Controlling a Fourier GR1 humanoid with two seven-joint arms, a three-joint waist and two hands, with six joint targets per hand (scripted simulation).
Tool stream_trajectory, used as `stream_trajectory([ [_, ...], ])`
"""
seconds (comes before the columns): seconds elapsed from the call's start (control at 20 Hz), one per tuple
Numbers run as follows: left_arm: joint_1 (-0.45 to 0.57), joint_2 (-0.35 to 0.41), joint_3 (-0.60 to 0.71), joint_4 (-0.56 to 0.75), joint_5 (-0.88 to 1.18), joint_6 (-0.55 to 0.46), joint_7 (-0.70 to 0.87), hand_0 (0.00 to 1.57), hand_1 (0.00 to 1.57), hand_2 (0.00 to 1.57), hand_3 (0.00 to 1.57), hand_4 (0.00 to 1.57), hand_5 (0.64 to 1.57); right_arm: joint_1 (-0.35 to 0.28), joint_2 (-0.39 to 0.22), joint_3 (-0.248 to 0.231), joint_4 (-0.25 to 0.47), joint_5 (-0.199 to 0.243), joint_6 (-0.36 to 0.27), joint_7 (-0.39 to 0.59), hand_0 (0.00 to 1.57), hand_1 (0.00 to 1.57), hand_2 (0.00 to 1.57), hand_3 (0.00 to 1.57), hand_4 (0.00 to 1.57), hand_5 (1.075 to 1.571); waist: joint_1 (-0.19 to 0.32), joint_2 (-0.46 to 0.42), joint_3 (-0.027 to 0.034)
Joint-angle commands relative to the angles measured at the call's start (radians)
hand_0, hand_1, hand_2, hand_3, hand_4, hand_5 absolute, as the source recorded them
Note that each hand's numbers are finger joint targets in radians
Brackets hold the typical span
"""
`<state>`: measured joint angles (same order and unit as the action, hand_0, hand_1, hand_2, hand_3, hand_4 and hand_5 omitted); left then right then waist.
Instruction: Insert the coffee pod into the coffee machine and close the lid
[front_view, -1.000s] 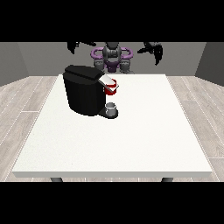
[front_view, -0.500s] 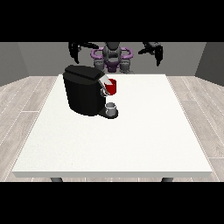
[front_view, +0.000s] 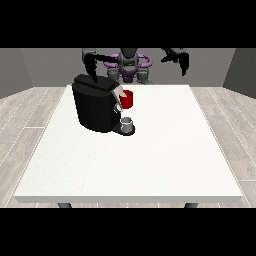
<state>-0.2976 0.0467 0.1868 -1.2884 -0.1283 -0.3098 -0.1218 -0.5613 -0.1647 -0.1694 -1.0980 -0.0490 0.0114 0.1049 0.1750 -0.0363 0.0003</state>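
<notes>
Already the hand (front_view: 91, 67) at the view's left hung fingers-down just above the machine (front_view: 97, 105), likely to reach its lid, its curl unclear, while a grey cup sat at the machine's base left of frame centre.

The hand at the view's left (front_view: 92, 66) now hangs lower and closer in than a second ago — then it was held out to the side near the robot's shoulder, well above the coffee machine (front_view: 96, 103), and now its dark fingers (front_view: 93, 76) point down just over the machine's top rear edge. Its arm has swung inward with it, toward the robot's chest. The hand at the view's right (front_view: 180, 59) has shifted only slightly — it sits a little farther out from the robot's body, raised over the far edge of the tabletop (front_view: 165, 150).
</notes>
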Motion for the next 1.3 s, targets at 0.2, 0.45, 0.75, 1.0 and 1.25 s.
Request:
stream_trajectory([
  [0.2, 0.045, 0.028, 0.017, -0.058, 0.022, 0.041, -0.021, 0.00, 0.00, 0.00, 0.00, 0.37, 1.571, -0.046, 0.071, 0.086, 0.027, 0.050, -0.022, -0.038, 0.00, 0.00, 0.00, 0.00, 0.00, 1.571, -0.035, 0.050, -0.0004],
  [0.45, 0.045, 0.062, 0.023, -0.087, 0.033, 0.042, 0.007, 0.00, 0.00, 0.00, 0.00, 0.31, 1.571, -0.125, -0.002, 0.049, 0.065, 0.027, 0.037, -0.035, 0.00, 0.00, 0.00, 0.00, 0.08, 1.571, -0.036, 0.092, -0.0003],
  [0.75, 0.073, 0.053, -0.031, -0.134, 0.025, 0.029, 0.010, 0.00, 0.00, 0.00, 0.00, 0.35, 1.571, -0.210, -0.019, 0.040, 0.120, 0.070, -0.018, -0.056, 0.00, 0.00, 0.00, 0.00, 0.20, 1.571, 0.009, 0.119, -0.0003],
  [1.0, 0.083, 0.039, -0.042, -0.137, 0.028, 0.043, 0.052, 0.00, 0.00, 0.00, 0.00, 0.36, 1.571, -0.245, -0.019, 0.086, 0.098, 0.089, 0.033, -0.020, 0.00, 0.00, 0.00, 0.00, 0.04, 1.571, 0.016, 0.095, -0.0004],
  [1.25, 0.028, 0.036, -0.059, -0.137, 0.001, 0.068, 0.018, 0.00, 0.00, 0.00, 0.00, 0.33, 1.571, -0.325, -0.003, 0.099, 0.096, 0.111, 0.001, -0.007, 0.00, 0.00, 0.00, 0.00, 0.00, 1.571, 0.044, 0.154, -0.0004],
])
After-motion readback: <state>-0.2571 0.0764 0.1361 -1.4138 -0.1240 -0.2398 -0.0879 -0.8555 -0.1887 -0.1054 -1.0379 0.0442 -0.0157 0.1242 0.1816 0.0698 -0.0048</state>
